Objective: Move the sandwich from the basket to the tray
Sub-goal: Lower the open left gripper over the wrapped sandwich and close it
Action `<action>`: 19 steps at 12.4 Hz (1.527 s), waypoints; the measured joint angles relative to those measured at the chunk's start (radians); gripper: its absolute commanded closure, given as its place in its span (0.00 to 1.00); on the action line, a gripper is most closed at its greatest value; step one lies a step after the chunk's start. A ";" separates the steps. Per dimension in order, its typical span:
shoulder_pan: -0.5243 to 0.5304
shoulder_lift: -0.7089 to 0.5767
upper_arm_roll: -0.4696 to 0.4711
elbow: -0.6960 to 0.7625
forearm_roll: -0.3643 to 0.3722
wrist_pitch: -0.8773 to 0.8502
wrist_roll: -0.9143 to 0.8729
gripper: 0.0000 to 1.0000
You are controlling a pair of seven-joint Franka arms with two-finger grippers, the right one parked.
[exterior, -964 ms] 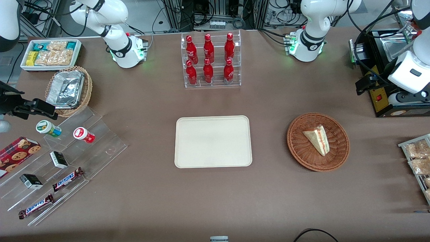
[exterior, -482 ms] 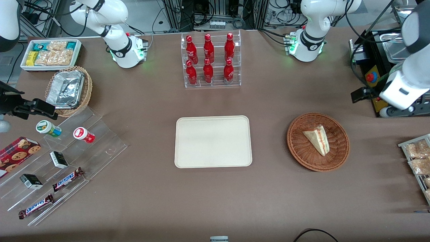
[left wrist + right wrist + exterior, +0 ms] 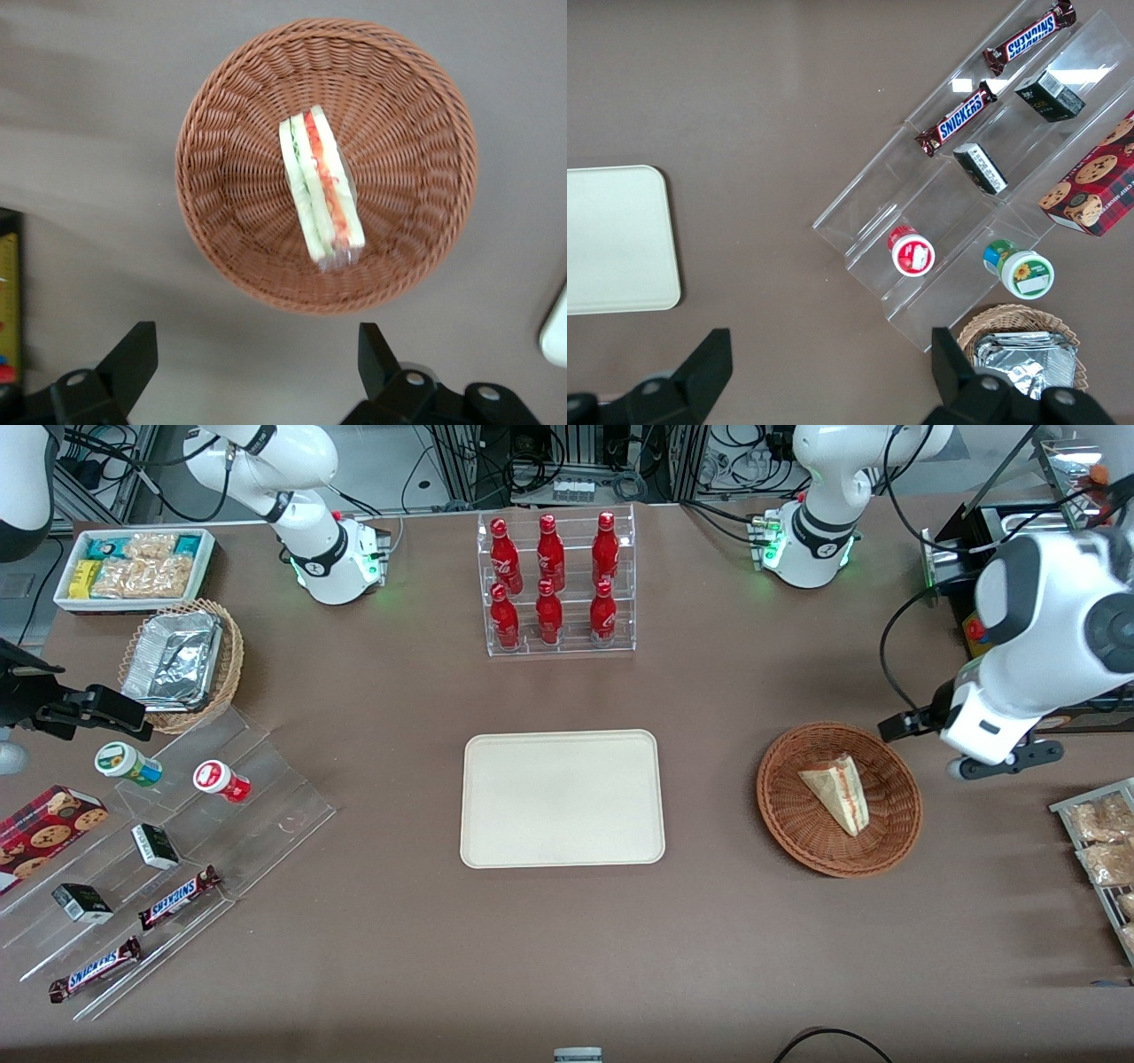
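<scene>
The only wording that can be read is "SNICKERS", printed in blue on white along two chocolate bars [image 3: 178,897] [image 3: 95,969] lying on the clear stepped display stand [image 3: 266,797], far from the gripper [image 3: 992,766], toward the parked arm's end of the table. The same word shows on both bars in the right wrist view [image 3: 1029,36] [image 3: 958,117]. The red bottles [image 3: 549,580] in the clear rack, well apart from the gripper, carry white script too small to make out. The cookie box [image 3: 44,834], the small dark boxes [image 3: 154,845] and the two round lidded cups [image 3: 128,763] have markings that cannot be read
</scene>
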 measured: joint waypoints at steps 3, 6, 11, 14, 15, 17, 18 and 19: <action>-0.004 0.066 -0.004 -0.035 -0.003 0.110 -0.087 0.00; -0.021 0.129 -0.006 -0.048 -0.004 0.191 -0.169 0.00; -0.044 0.205 -0.007 -0.049 -0.004 0.254 -0.196 0.00; -0.044 0.244 -0.006 -0.050 -0.004 0.286 -0.197 0.07; -0.044 0.256 -0.006 -0.050 -0.004 0.288 -0.198 0.17; -0.043 0.275 -0.005 -0.050 -0.004 0.291 -0.211 0.63; -0.043 0.281 -0.005 -0.050 -0.004 0.291 -0.225 0.91; -0.043 0.285 -0.005 -0.049 -0.004 0.291 -0.233 1.00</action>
